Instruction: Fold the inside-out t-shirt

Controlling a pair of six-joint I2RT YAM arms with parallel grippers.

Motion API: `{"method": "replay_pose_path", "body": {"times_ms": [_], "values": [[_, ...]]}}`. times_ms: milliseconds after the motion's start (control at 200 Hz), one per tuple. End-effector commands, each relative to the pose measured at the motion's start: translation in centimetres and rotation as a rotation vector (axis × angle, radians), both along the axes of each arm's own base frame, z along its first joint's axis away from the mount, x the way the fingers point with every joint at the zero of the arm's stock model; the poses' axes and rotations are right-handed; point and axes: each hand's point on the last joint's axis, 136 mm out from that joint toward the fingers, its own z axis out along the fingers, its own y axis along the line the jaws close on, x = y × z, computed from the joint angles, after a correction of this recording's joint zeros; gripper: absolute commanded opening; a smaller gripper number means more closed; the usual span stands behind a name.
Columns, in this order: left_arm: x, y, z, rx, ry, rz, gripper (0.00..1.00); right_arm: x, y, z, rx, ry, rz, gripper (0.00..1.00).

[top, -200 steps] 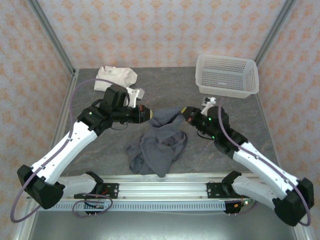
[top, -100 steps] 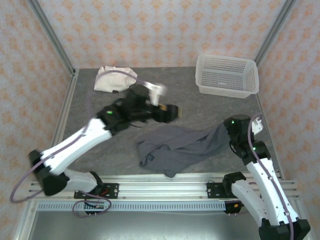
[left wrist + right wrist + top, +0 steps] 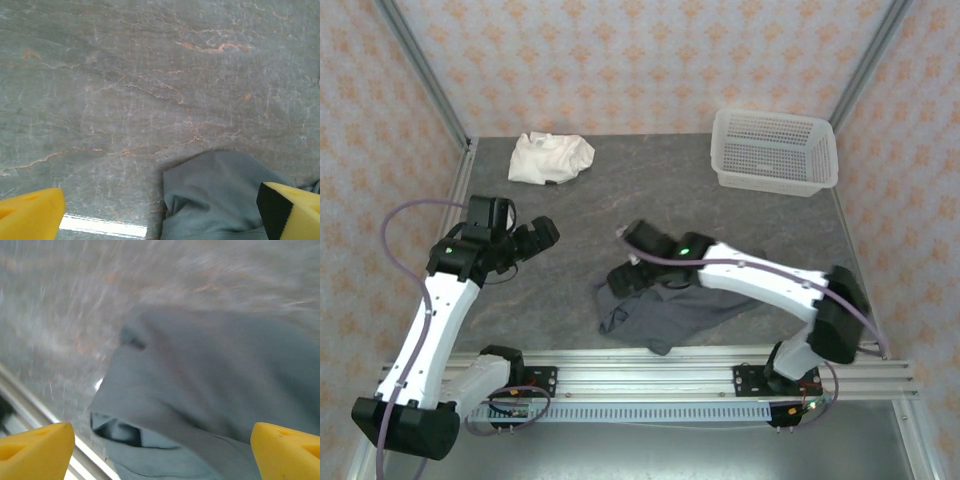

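The inside-out t-shirt (image 3: 675, 315) is a dark slate-grey heap spread crumpled on the table near the front rail. My right gripper (image 3: 623, 277) reaches across from the right and hovers over the shirt's left part. In the right wrist view its yellow fingertips (image 3: 35, 450) stand wide apart above the grey fabric (image 3: 210, 380), so that gripper (image 3: 160, 452) is open and holds nothing. My left gripper (image 3: 538, 237) is off to the left, away from the shirt. In the left wrist view that gripper (image 3: 160, 215) is open, with a shirt edge (image 3: 225, 195) lying below it.
A smaller cream-white garment (image 3: 551, 157) lies bunched at the back left of the marbled table (image 3: 650, 190). A white mesh basket (image 3: 775, 150) stands at the back right. The metal front rail (image 3: 650, 365) runs just below the shirt.
Both grippers were shut on the shirt, holding it up between them; both have opened and let it drop. The left arm drew back to the left, and the right arm swung left over the shirt.
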Motion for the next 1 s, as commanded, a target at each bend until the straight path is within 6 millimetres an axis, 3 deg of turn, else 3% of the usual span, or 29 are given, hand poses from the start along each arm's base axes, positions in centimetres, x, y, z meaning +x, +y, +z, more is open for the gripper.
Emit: {"method": "replay_pose_path", "body": {"times_ms": [0, 155, 245, 315, 365, 430, 525, 620, 675, 711, 771, 856, 946, 991], "values": [[-0.4, 1.2, 2.8, 0.023, -0.060, 0.063, 1.00, -0.2, 2.0, -1.9, -0.104, -0.015, 0.146, 0.92], [-0.6, 1.8, 2.0, 0.043, -0.047, 0.098, 1.00, 0.8, 4.6, -6.9, -0.197, 0.008, 0.133, 0.85], [-0.5, 1.7, 1.7, 0.038, -0.054, 0.097, 1.00, 2.0, 4.6, -8.9, -0.257, -0.014, 0.116, 0.55], [-0.3, 1.8, 2.0, 0.034, -0.075, 0.103, 1.00, 3.0, 5.1, -7.7, -0.246, -0.013, 0.126, 0.21], [-0.1, 1.8, 2.7, 0.038, -0.093, 0.103, 1.00, 4.0, 5.8, -5.1, -0.188, -0.032, 0.133, 0.00], [0.2, 1.9, 4.2, 0.043, -0.137, 0.099, 1.00, 5.1, 6.8, 0.1, -0.069, -0.092, 0.176, 0.00], [0.7, 2.1, 7.8, 0.063, -0.233, 0.086, 0.99, 5.7, 7.9, 10.1, 0.165, -0.256, 0.283, 0.00], [1.2, 1.8, 11.1, 0.085, -0.325, 0.047, 0.98, 6.4, 6.4, 19.3, 0.353, -0.465, 0.314, 0.00], [1.5, 1.3, 12.4, 0.102, -0.366, -0.008, 0.97, 6.6, 5.1, 22.5, 0.416, -0.557, 0.299, 0.00], [1.6, 1.0, 12.9, 0.103, -0.380, -0.028, 0.96, 6.7, 4.2, 23.2, 0.424, -0.590, 0.283, 0.00], [1.6, 0.5, 13.3, 0.098, -0.395, -0.060, 0.95, 6.6, 2.7, 22.2, 0.392, -0.594, 0.258, 0.00], [1.7, -0.2, 12.7, 0.090, -0.391, -0.102, 0.95, 5.7, 1.1, 17.6, 0.362, -0.506, 0.212, 0.00], [1.8, -1.2, 11.3, 0.072, -0.371, -0.153, 0.93, 4.0, -0.6, 10.2, 0.358, -0.330, 0.104, 0.00], [1.9, -1.9, 10.5, 0.056, -0.357, -0.184, 0.91, 2.3, -1.3, 5.9, 0.356, -0.215, 0.074, 0.00]]}}
